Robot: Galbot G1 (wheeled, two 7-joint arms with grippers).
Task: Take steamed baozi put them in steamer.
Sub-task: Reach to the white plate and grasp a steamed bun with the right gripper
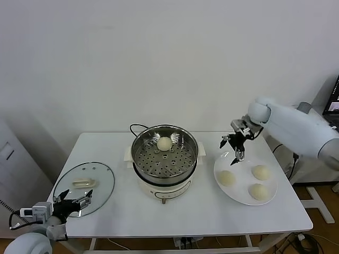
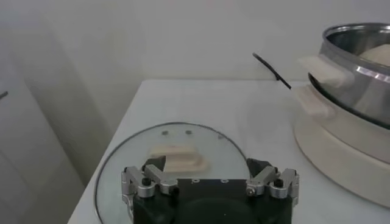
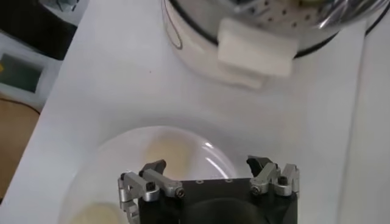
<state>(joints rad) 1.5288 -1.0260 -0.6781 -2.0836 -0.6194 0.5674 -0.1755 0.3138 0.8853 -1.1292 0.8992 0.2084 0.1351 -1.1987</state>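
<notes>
three baozi [image 1: 260, 189] plated, one in steamer [image 1: 164, 156] (four)

No readable text, no labels, no brands, no numbers

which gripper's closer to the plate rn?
Right. The right gripper hovers open above the plate's far edge; the left gripper sits open over the glass lid, across the steamer.

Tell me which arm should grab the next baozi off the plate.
Right. The right gripper hangs open just above the plate, where three baozi remain, beside the steamer. The left gripper sits open over the glass lid at the table's far left.
</notes>
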